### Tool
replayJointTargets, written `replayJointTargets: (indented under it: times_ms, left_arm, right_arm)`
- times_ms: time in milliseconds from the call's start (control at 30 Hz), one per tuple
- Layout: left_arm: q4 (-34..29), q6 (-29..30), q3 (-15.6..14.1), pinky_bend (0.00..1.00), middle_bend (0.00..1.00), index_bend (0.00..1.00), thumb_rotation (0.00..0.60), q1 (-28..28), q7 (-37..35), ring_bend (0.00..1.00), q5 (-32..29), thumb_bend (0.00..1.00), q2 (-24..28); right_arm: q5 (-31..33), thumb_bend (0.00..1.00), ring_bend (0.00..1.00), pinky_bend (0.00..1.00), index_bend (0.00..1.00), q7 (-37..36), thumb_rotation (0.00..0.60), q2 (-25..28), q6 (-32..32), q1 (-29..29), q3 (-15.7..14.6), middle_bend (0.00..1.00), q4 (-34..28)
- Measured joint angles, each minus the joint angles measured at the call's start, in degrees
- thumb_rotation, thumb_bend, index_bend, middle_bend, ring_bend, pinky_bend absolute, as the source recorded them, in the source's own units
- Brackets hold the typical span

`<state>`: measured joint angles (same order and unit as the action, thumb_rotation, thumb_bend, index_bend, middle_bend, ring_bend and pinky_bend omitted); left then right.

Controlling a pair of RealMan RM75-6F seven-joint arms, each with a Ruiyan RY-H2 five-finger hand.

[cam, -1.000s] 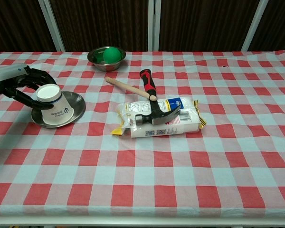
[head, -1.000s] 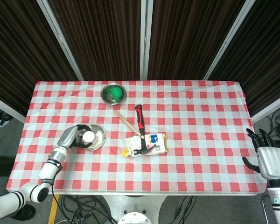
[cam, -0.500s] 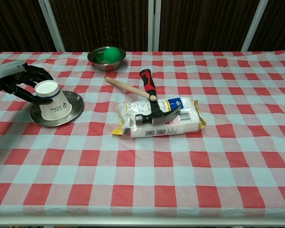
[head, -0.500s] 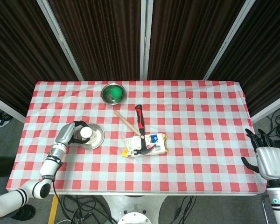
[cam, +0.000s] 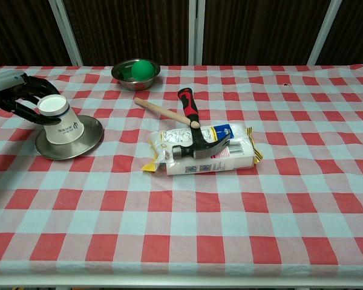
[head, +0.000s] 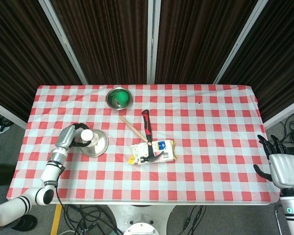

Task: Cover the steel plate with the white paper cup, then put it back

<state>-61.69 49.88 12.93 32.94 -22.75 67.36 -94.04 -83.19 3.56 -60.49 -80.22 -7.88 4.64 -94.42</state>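
Observation:
The steel plate [head: 97, 145] [cam: 78, 142] lies on the left side of the checked table. The white paper cup [head: 87, 134] [cam: 58, 122] is upside down and tilted over the plate's left part, rim toward the plate. My left hand [head: 69, 136] [cam: 14, 94] grips the cup from the left, fingers wrapped around its upper end. I cannot tell whether the cup's rim touches the plate. My right hand [head: 281, 167] hangs open off the table's right edge, holding nothing, and shows only in the head view.
A steel bowl [head: 119, 97] [cam: 136, 73] with a green ball stands at the back. A hammer [head: 146, 135] [cam: 190, 122] lies across a packet [head: 153, 152] [cam: 202, 151] mid-table, beside a wooden stick [head: 132, 128] [cam: 161, 111].
My left hand has carried the already tilted cup back and leftward over the plate. The right hand has stayed put.

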Motion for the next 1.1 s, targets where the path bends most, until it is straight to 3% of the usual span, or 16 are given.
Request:
replayJointTargets:
  times_ms: [333, 667, 967, 1100]
  left_arm:
    - [-9.06, -1.08, -3.28, 0.21, 0.38, 0.5, 0.6, -0.61, -2.63, 0.22, 5.48, 0.25, 4.27]
    - [-1.89, -0.72, -0.19, 0.21, 0.38, 0.5, 0.6, -0.08, -0.97, 0.22, 0.2, 0.25, 1.13]
    - [-9.36, 0.02, -3.27, 0.21, 0.38, 0.5, 0.6, -0.96, -0.9, 0.22, 5.32, 0.25, 4.13]
    - [-8.86, 0.01, -3.29, 0.21, 0.38, 0.5, 0.6, -0.74, -0.09, 0.22, 4.96, 0.25, 4.14]
  right_arm:
    - [0.27, 0.15, 0.04, 0.21, 0.07, 0.1, 0.6, 0.08, -0.1, 0.04, 0.13, 0.22, 0.01]
    - [0.04, 0.15, 0.04, 0.21, 0.07, 0.32, 0.6, 0.01, 0.11, -0.13, 0.0, 0.22, -0.28]
    - [0.03, 0.15, 0.04, 0.21, 0.07, 0.08, 0.6, 0.01, -0.14, 0.1, -0.12, 0.22, 0.0]
    - [0.23, 0.15, 0.04, 0.21, 0.07, 0.19, 0.6, 0.0, 0.04, -0.07, 0.05, 0.22, -0.03]
